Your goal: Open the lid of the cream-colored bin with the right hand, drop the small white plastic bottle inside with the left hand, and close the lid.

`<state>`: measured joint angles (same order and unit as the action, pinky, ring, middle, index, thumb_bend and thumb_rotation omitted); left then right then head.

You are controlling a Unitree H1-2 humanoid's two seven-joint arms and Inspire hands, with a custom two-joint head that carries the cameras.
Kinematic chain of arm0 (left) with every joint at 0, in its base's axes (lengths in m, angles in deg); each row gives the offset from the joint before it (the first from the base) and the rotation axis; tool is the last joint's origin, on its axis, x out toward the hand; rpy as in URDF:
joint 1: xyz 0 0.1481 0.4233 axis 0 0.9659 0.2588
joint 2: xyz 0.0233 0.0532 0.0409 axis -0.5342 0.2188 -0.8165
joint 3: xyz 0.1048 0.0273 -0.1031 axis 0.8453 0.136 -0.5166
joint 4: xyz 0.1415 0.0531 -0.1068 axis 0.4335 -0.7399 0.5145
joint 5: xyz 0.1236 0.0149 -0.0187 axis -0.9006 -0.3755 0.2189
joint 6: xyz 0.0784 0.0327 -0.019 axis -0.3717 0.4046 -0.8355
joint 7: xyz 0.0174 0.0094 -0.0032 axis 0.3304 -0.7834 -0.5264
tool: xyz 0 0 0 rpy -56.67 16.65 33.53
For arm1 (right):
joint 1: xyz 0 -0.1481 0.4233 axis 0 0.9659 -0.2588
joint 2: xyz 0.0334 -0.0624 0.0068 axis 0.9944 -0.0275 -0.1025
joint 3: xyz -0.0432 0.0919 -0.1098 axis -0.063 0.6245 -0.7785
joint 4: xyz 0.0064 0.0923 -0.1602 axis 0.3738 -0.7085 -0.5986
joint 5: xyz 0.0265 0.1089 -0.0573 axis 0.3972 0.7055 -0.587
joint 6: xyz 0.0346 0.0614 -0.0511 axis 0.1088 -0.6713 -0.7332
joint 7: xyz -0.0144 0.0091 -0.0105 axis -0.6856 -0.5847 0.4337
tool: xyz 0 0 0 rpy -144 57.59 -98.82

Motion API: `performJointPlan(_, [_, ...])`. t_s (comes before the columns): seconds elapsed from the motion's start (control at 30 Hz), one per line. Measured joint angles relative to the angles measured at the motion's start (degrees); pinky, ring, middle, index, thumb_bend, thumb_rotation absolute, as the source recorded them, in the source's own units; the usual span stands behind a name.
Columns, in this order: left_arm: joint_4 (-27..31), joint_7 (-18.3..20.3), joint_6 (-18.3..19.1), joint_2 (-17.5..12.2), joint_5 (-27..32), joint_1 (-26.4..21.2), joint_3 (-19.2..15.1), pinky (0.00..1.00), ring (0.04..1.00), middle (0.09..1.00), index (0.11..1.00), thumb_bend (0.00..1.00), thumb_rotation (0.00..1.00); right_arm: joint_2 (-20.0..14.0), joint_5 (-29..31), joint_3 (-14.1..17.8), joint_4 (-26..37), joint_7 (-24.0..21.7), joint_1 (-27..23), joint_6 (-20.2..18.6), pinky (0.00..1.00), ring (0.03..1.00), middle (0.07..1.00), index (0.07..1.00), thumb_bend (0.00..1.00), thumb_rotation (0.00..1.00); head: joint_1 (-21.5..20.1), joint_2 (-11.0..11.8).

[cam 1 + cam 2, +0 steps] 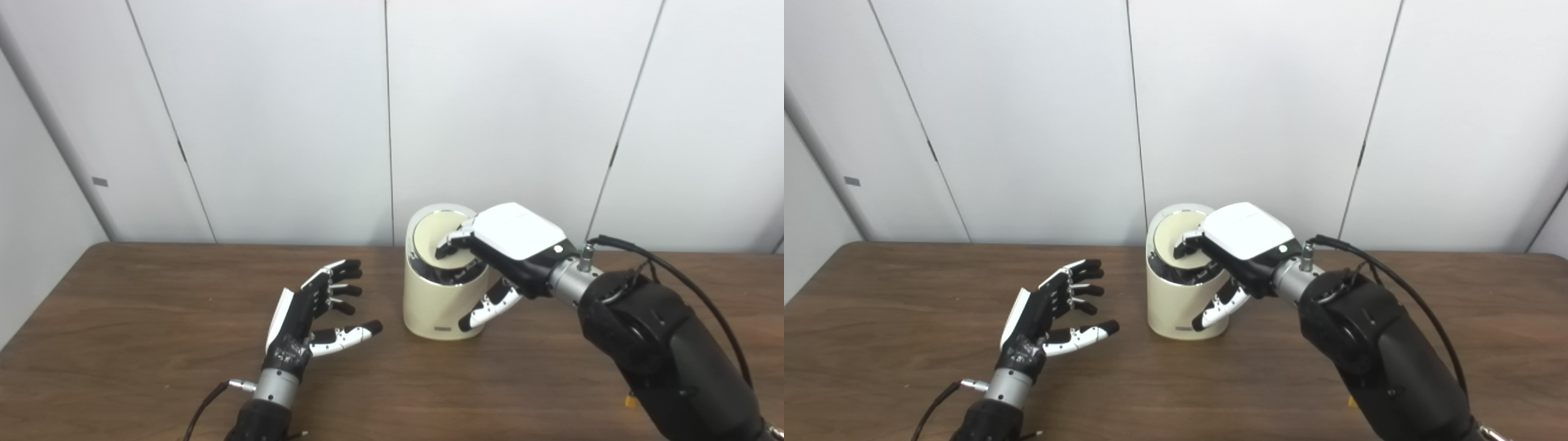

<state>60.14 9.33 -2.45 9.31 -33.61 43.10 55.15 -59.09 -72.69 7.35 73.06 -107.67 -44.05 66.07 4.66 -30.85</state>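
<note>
The cream-colored bin (442, 288) stands near the far edge of the table (153, 343), about at its middle. The right hand (511, 245) is over the bin, its fingers (450, 242) lying on the tilted lid (438, 236) and its thumb beside the wall, holding nothing. The left hand (312, 315) is open and empty, to the left of the bin, apart from it.

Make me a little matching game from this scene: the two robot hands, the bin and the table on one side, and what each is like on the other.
Things:
1. left hand
2. right hand
3. bin
4. table

Descriptions:
A. dark brown wood
B. cream-coloured, standing upright
C. open and empty, fingers spread
D. fingertips resting on the lid

Pairs: 1-C, 2-D, 3-B, 4-A
</note>
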Motion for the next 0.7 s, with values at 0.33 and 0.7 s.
performJointPlan(0.33, [0.0,0.2,0.0,0.0,0.2,0.0,0.0,0.56,0.695,0.775,0.796,0.74,0.00,1.9,-1.8,4.3,-0.7,11.3,1.7,-0.6,0.81,0.825,0.725,0.712,0.61,0.35,-0.1,0.0])
performJointPlan(0.7, [0.0,0.4,0.0,0.0,0.2,0.0,0.1,0.56,0.699,0.780,0.798,0.72,0.00,3.4,3.4,8.7,-2.3,18.0,4.9,-0.8,0.56,0.729,0.781,0.791,0.68,0.26,-0.8,0.9])
